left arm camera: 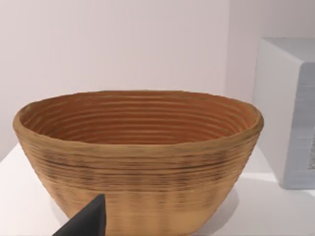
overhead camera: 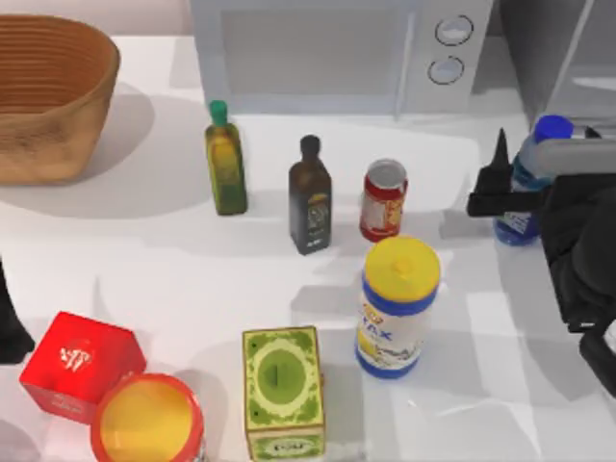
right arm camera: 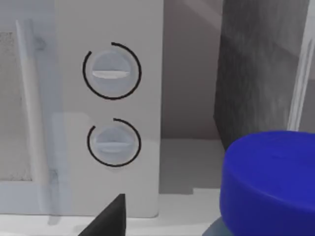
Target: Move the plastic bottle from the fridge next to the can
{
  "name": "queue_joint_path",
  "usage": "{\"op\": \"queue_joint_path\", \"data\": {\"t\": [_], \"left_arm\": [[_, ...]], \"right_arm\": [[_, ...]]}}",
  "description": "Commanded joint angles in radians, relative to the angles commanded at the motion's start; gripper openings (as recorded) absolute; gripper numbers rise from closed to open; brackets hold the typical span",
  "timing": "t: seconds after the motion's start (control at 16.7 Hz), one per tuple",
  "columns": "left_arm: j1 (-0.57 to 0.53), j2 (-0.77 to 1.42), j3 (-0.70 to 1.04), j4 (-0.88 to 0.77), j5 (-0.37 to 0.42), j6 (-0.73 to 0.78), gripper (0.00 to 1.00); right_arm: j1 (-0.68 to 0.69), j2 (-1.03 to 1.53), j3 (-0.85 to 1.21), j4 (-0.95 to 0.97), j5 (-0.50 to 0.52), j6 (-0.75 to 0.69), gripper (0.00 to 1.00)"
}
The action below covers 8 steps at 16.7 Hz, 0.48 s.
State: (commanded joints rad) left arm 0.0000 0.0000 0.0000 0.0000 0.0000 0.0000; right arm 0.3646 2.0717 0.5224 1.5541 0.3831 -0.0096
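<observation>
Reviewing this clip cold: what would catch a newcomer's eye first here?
Probably the right gripper at the table's right side, beside the plastic bottle with its blue cap, just right of the can. Next, the big woven basket at the far left, and the yellow-lidded white canister in the foreground.

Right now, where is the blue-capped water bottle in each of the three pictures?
Top view: bottle at the right edge, by the right end effector.
Left wrist view: not in it.
Right wrist view: its blue cap fills the near corner.
Shared landmark: the microwave, its knobs.
</observation>
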Motion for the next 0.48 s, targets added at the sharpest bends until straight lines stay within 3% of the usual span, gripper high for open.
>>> {"op": "queue_joint_path", "data": {"t": [0.48], "left_arm": [[0.000, 0.000, 0.000, 0.000, 0.000, 0.000, 1.00]], "right_arm": [[0.013, -0.012, -0.035, 0.025, 0.014, 0.000, 1.00]]}}
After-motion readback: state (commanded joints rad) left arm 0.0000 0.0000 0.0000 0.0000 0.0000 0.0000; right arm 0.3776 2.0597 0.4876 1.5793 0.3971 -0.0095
